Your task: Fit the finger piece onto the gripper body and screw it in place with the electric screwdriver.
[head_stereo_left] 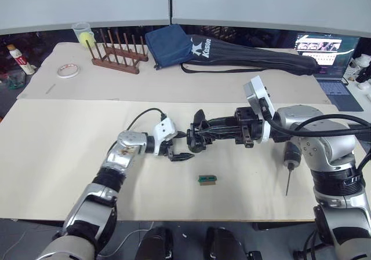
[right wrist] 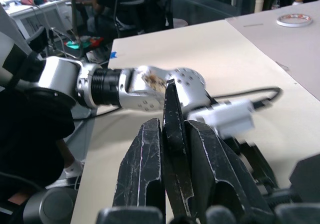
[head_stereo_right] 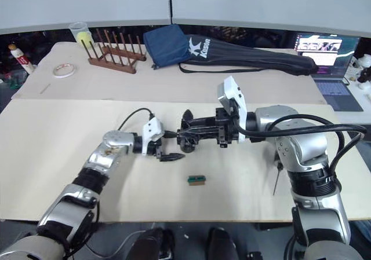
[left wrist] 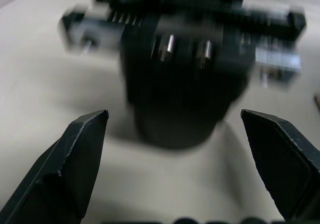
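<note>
The gripper body (left wrist: pixel 180 84), a chunky black block on a round barrel base, is held above the table by my right gripper, just past my left gripper's tips. My left gripper (head_stereo_left: pixel 181 146) is open, with one finger (left wrist: pixel 75 159) on each side and nothing between them. My right gripper (head_stereo_left: pixel 200 139) reaches in from the right to the same spot. It is shut on the finger piece (right wrist: pixel 170 114), a thin black wedge sticking out beyond its fingers (right wrist: pixel 145 159). The electric screwdriver (head_stereo_left: pixel 290 156) lies on the table by my right arm, its silver bit pointing toward the front edge.
A small green block (head_stereo_left: pixel 207 180) lies in front of the grippers. At the back are a wooden rack (head_stereo_left: pixel 116 54), a blue bag (head_stereo_left: pixel 169 44), a long black zipped bag (head_stereo_left: pixel 255 57), a tape roll (head_stereo_left: pixel 68 70) and a laptop (head_stereo_left: pixel 330 57) at the right.
</note>
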### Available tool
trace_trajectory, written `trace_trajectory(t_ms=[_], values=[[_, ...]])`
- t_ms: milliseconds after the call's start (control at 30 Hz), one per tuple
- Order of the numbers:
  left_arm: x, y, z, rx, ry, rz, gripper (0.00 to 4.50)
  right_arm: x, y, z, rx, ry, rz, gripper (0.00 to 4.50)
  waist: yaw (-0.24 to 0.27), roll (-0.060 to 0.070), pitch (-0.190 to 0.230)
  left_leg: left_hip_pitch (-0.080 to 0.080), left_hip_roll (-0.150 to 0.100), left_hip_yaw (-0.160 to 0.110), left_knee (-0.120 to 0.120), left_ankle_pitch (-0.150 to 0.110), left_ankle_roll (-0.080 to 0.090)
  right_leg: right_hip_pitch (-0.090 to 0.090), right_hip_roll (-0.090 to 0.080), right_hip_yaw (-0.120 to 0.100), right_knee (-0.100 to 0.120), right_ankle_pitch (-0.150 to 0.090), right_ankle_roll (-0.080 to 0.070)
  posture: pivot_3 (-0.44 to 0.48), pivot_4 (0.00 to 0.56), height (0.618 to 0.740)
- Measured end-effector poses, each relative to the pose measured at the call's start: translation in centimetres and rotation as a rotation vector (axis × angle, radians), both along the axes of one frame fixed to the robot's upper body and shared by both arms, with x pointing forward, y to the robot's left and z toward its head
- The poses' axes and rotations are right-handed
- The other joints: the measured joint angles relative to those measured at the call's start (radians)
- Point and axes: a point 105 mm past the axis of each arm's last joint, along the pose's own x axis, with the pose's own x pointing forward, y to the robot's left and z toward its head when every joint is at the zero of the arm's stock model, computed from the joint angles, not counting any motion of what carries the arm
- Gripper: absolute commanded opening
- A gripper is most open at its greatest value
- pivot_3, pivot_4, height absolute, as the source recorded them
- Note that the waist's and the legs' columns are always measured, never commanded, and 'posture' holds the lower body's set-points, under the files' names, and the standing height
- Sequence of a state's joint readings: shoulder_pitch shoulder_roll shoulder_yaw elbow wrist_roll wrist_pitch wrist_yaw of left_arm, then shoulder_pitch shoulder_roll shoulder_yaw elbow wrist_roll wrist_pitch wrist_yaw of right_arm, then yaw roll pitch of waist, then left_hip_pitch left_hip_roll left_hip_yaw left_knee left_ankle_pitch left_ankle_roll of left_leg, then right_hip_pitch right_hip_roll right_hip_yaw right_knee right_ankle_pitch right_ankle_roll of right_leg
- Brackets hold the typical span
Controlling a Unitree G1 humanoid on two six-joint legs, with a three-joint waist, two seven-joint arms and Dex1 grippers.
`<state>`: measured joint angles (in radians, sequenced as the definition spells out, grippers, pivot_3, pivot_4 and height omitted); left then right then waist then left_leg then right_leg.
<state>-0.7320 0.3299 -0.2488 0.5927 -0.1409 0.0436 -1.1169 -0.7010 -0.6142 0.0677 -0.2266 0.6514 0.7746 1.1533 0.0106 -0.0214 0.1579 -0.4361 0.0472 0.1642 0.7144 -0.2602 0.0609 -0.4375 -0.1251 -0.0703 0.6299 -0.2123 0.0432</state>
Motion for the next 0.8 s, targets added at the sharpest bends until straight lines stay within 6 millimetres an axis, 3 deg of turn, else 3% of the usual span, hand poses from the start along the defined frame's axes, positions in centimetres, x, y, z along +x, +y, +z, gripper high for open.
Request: trace_trajectory(t_ms=[200, 667, 800], values=[[0.2, -0.4, -0.9, 0.011, 0.013, 0.006, 4.50, -0.3, -0.1, -1.0, -0.012, 0.028, 0.010, 0.30, 0.000, 0.000, 0.000, 0.000, 0.000, 0.000, 0.000, 0.000, 0.000, 0.000, 0.000, 0.000, 0.000, 0.000, 0.000, 0.000, 0.150, 0.740], [0.8, -0.5, 0.2, 0.003, 0.005, -0.015, 4.50, 0.2, 0.2, -1.1, -0.020, -0.012, 0.015, 0.30, -0.001, 0.000, 0.000, 0.000, 0.000, 0.000, 0.001, 0.000, 0.001, 0.000, 0.000, 0.000, 0.000, 0.000, 0.000, 0.000, 0.150, 0.740], [0.9, -0.9, 0.1, -0.004, 0.008, -0.023, 3.26, 0.7, 0.5, -1.0, 0.005, -0.027, 0.010, 0.30, -0.001, 0.000, 0.000, 0.000, 0.000, 0.000, 0.001, 0.000, 0.000, 0.000, 0.000, 0.000, 0.000, 0.000, 0.000, 0.000, 0.150, 0.740]])
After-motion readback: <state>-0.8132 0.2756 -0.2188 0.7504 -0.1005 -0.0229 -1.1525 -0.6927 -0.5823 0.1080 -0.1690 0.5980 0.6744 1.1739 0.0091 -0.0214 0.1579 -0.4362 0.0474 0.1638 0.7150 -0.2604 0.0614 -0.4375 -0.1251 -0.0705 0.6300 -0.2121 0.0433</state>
